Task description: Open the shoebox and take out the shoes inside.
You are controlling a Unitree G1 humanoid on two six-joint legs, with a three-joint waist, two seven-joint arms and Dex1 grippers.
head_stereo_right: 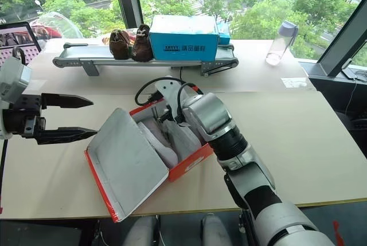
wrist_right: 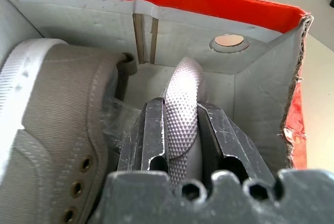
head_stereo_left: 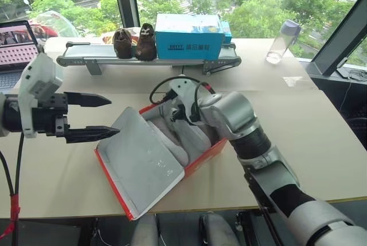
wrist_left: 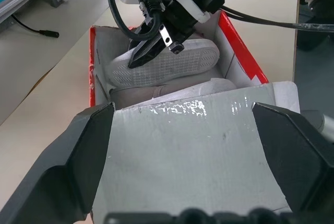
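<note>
Right gripper pinching shoe sole, fingertips in view inside the shoebox

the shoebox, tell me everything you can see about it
The shoebox is red cardboard outside, grey-white inside, with a round hole in one end wall and frayed edges. It sits on the tan table with its hinged lid swung fully open, reaching the near table edge. Two grey shoes lie inside. The right gripper reaches in, closed on one shoe's sole edge; the left gripper hovers open beside the lid.
</note>
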